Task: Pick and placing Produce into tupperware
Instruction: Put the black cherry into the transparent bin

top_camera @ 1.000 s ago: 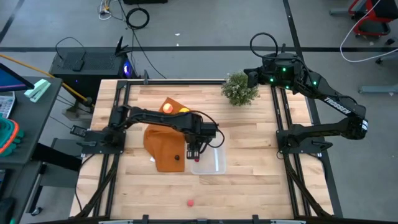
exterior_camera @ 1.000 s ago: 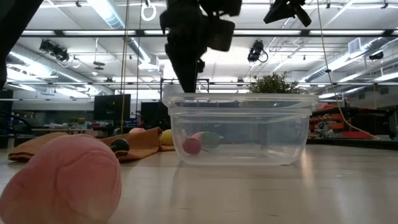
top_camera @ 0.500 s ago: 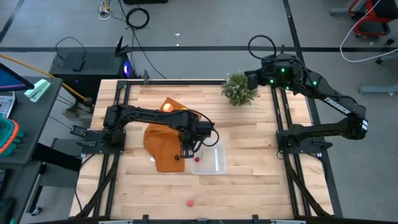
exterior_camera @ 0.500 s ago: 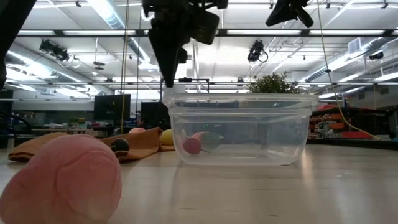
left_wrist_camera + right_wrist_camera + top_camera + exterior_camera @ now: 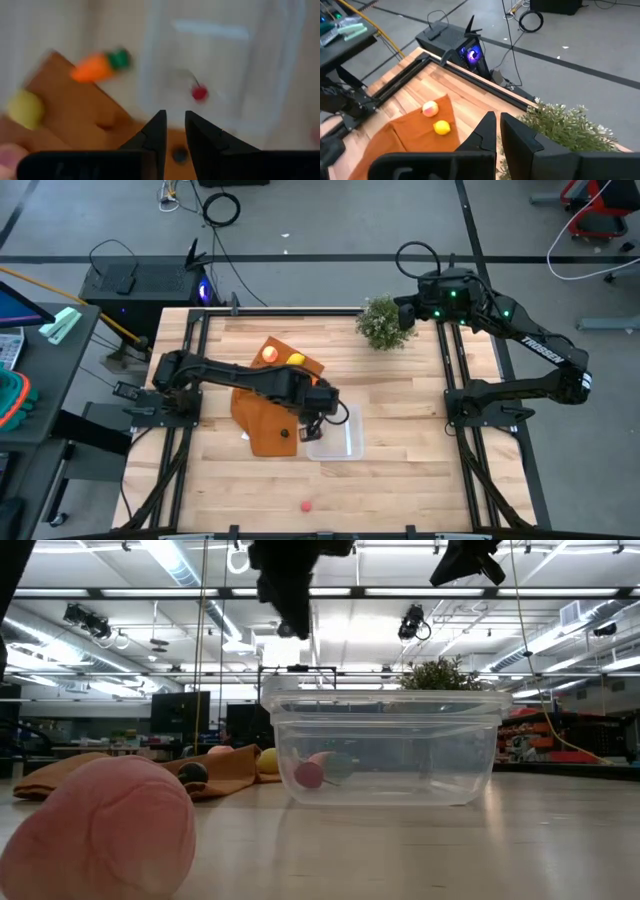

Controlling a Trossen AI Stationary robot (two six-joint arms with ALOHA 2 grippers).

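The clear tupperware [image 5: 342, 442] [image 5: 400, 745] stands right of the orange-brown cloth [image 5: 262, 412]. A small red piece [image 5: 199, 93] [image 5: 308, 774] lies on its floor. The red-yellow fruit [image 5: 268, 353] and the lemon [image 5: 295, 360] rest on the cloth's far part, the dark piece [image 5: 284, 433] on its near part. The carrot [image 5: 97, 67] lies beside the tupperware's wall. A red-pink piece [image 5: 306, 504] sits near the table's near edge. My left gripper [image 5: 312, 423] [image 5: 174, 120] hovers nearly shut above the tupperware's left rim. My right gripper [image 5: 497, 120] hangs shut by the plant.
A bushy potted plant [image 5: 385, 323] [image 5: 570, 127] stands at the far right of the table, under my right arm. Bare wood lies right of the tupperware and along the near edge. Dark frame rails run down both sides of the table.
My left gripper has risen from just above the tupperware's left rim. The small red piece has stayed on the tupperware's floor.
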